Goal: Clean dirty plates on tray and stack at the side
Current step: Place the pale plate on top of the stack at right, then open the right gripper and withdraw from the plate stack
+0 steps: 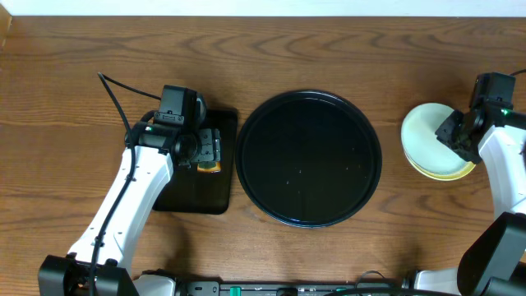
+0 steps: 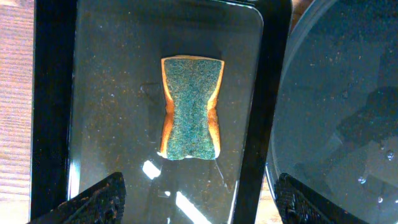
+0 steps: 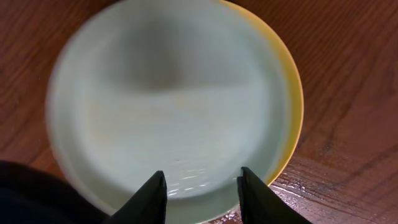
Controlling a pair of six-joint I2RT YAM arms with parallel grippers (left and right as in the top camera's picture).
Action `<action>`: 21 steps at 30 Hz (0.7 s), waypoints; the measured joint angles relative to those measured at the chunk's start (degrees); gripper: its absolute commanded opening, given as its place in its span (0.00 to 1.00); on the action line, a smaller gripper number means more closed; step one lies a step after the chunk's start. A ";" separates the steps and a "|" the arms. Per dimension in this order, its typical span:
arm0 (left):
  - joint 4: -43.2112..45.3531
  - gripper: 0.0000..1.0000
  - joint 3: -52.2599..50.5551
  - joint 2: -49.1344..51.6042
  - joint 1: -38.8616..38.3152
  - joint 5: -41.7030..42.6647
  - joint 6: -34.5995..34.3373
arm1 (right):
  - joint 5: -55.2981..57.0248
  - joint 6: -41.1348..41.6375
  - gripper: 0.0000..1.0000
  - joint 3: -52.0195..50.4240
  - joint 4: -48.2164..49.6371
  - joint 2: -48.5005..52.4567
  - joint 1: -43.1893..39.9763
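The round black tray (image 1: 308,159) sits mid-table with no plate on it; its rim shows in the left wrist view (image 2: 336,93). The plates (image 1: 429,140) are being stacked on the table at the right. In the right wrist view a pale blue plate (image 3: 168,106) is falling onto a pale yellow one (image 3: 292,93); a third plate does not show. My right gripper (image 1: 459,131) is open just above the stack's near rim (image 3: 202,190). My left gripper (image 1: 209,150) is open wide (image 2: 196,199) above a green-topped sponge (image 2: 191,107).
The sponge lies on a small black rectangular tray (image 1: 193,189) left of the round tray; this small tray also shows in the left wrist view (image 2: 99,93). A cable runs from the left arm toward the back left. Wet marks show on the wood beside the stack (image 3: 336,180).
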 measured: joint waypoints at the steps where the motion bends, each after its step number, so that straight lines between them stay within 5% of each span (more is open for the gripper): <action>1: 0.00 0.77 0.00 0.00 0.00 0.00 0.00 | -0.07 0.00 0.36 0.00 0.02 0.00 0.00; 9: 0.11 0.77 0.00 0.00 0.00 0.00 0.00 | -2.43 -0.98 0.39 0.00 -0.04 0.02 0.00; 14: 6.32 0.83 -0.07 0.00 0.00 0.00 0.04 | -20.13 -16.20 0.74 0.00 1.73 0.02 0.04; 16: 10.10 0.83 -0.07 0.00 0.00 0.00 0.00 | -28.92 -23.41 0.99 0.00 1.66 0.02 0.48; 21: 8.59 0.89 -0.07 0.00 0.00 -1.36 -0.02 | -32.37 -28.98 0.99 0.00 -1.62 0.02 3.54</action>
